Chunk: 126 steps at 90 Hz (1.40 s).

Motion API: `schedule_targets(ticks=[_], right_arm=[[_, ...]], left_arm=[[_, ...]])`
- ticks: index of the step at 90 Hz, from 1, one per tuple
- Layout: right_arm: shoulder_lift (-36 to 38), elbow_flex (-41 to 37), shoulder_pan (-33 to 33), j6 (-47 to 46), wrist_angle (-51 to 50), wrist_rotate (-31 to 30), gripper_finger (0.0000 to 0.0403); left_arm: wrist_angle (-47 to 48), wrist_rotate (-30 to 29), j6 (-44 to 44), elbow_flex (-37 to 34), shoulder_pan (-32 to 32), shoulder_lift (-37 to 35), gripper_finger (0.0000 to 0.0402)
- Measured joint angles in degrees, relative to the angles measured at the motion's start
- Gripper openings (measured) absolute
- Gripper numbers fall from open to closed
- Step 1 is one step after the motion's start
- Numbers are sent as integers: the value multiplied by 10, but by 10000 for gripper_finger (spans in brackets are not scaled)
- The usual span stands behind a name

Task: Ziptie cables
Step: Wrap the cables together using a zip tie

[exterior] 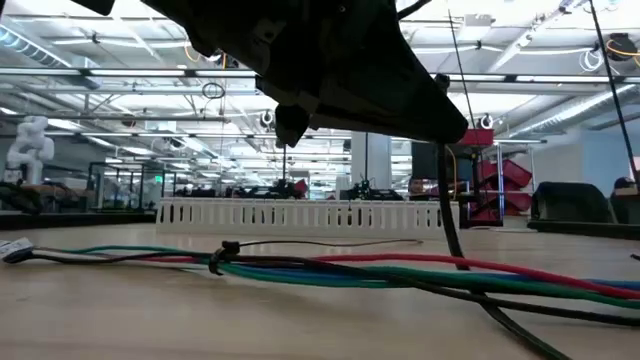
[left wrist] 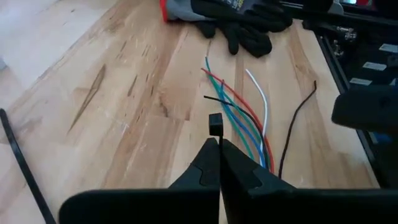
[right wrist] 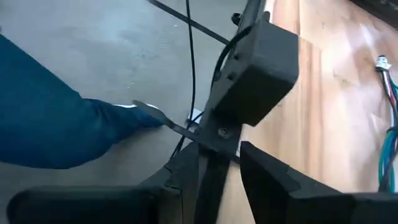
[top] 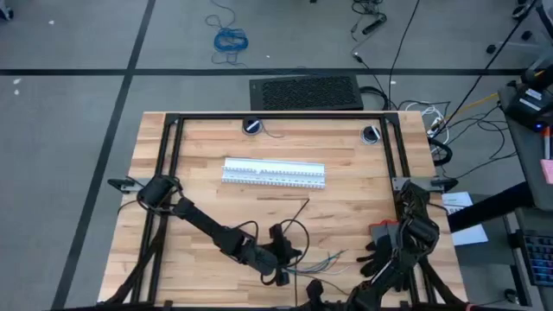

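Left end effector [left wrist: 219,144] is down low over the near middle of the surface [top: 199,164], fingers pressed together on the small square head of a ziptie [left wrist: 215,124]. Just ahead of it the cables [left wrist: 239,112] lie fanned out flat on the wood: red, green, blue, white and black strands. Low view shows them bunched at one spot by a dark band [exterior: 222,258]. A black strand [left wrist: 296,127] lies splayed out beside the fan, near the frame. A black glove [left wrist: 239,18] sits beyond the wire ends.

Right end effector [right wrist: 219,163] is parked at the near right corner of the surface, fingers apart with a frame bracket [right wrist: 258,68] between them. A white slotted strip lies farther back, well apart.
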State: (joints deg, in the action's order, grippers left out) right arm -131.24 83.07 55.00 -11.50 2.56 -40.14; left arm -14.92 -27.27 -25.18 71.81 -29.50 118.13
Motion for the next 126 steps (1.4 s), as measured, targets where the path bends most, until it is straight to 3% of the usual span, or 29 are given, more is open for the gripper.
schedule_targets(ticks=[49, 126], right_arm=[[-35, 0, -6, 24, 66, 0, 105], [-30, 31, 0, 52, -6, -27, 105]], left_arm=[[12, -28, -45, 0, 1, 0, 0], [24, -24, -75, 0, 5, 0, 0]])
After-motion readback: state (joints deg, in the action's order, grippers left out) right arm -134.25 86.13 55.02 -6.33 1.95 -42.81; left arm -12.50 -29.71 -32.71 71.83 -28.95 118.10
